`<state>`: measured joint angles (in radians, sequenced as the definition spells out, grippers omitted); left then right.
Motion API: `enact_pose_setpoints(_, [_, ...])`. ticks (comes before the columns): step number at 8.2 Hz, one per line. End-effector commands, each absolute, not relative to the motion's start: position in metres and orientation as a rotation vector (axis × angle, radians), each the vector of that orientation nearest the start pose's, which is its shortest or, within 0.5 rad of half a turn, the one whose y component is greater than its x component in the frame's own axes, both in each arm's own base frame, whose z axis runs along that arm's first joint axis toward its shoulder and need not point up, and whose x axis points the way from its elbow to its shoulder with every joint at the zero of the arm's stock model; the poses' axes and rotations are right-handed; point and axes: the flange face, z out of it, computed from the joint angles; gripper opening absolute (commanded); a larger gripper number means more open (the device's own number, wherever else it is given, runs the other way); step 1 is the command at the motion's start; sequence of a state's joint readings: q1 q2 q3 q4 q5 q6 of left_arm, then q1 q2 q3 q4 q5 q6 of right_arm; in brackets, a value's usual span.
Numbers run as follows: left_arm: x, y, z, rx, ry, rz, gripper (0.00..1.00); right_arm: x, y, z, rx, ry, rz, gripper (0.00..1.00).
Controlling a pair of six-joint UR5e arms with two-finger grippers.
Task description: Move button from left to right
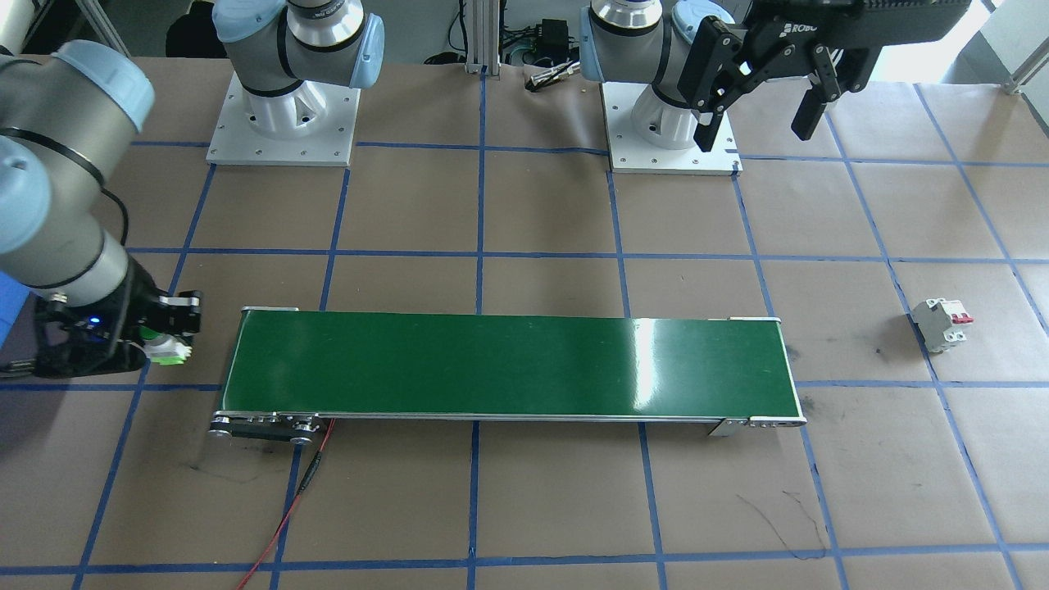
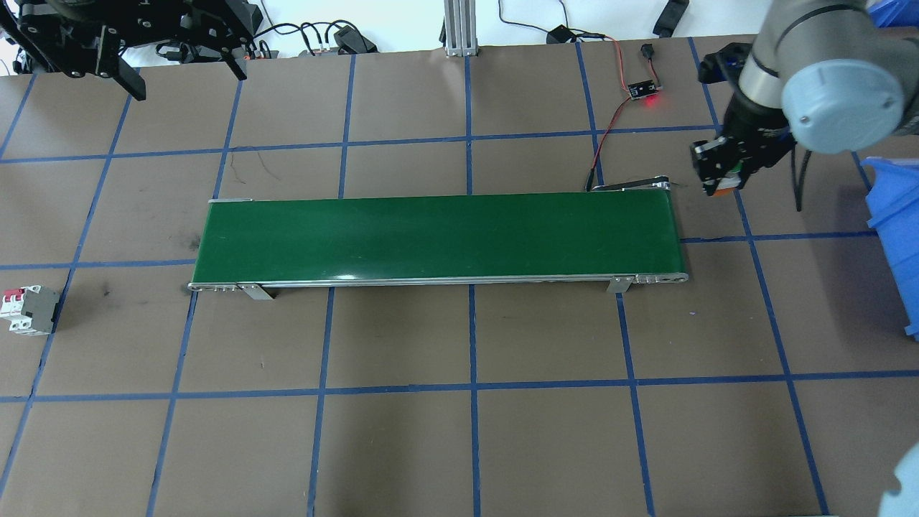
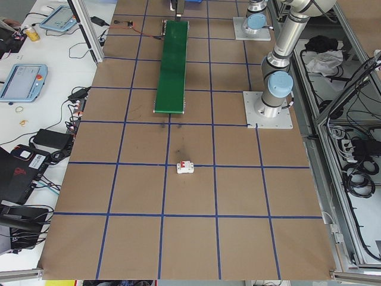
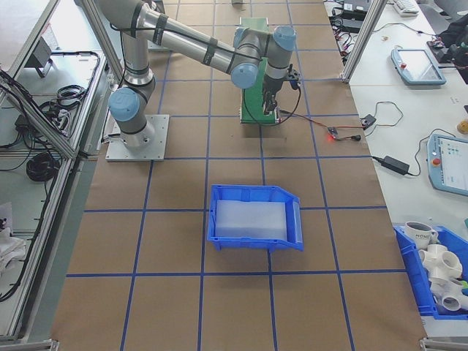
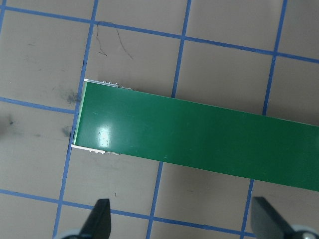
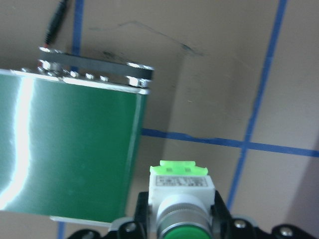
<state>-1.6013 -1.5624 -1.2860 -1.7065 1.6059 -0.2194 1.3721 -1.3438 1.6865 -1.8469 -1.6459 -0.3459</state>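
Button (image 6: 181,199) sits clamped between the two fingers of the right tool (image 1: 164,332), carried clear of the desk (image 2: 459,431) just past the conveyor belt's (image 2: 438,237) right-hand end. The right wrist view shows the grip taken across the whitish body, with the green cap toward the camera and the light-green base pointing away. This probably keeps the cap free and the squarer base free to go down first. Being off the belt and already on the robot's right side, the part seems close to its drop-off, possibly the blue bin (image 4: 256,217) that sits farther out on that side, though its exact target cannot be told.

The left tool (image 1: 758,90) hangs high near its own base with its fingers spread wide and nothing between them, apparently parked out of the way since its part of the job looks finished. The white circuit breaker (image 2: 27,309) lies untouched on the left, well apart from the belt.
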Motion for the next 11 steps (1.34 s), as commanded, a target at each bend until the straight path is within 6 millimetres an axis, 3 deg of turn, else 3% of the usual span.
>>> enact_pose_setpoints(1, [-0.145, -0.474, 0.626, -0.324, 3.104, -0.273, 1.00, -0.122, -0.551, 0.390, -0.746, 3.200, 0.166, 0.00])
enact_pose_setpoints(3, [-0.144, -0.466, 0.629, -0.301, 3.102, -0.278, 1.00, -0.217, -0.526, 0.400, -0.964, 3.124, 0.174, 0.00])
enact_pose_setpoints(5, [-0.146, -0.468, 0.628, -0.296, 3.107, -0.275, 1.00, -0.298, -0.506, 0.398, -1.360, 3.047, 0.149, 0.00])
enact_pose_setpoints(7, [-0.143, -0.477, 0.605, -0.224, 3.082, -0.184, 1.00, -0.364, -0.509, 0.345, -1.704, 2.868, 0.053, 0.00])
enact_pose_setpoints(8, [-0.143, -0.485, 0.591, -0.194, 3.085, -0.145, 1.00, -0.379, -0.517, 0.308, -1.839, 2.754, 0.009, 0.00])
enact_pose_setpoints(9, [-0.142, -0.490, 0.591, -0.198, 3.088, -0.149, 1.00, -0.383, -0.521, 0.283, -1.891, 2.679, 0.019, 0.00])
enact_pose_setpoints(11, [-0.142, -0.492, 0.583, -0.197, 3.089, -0.118, 1.00, -0.387, -0.525, 0.252, -2.106, 2.474, 0.033, 0.01])
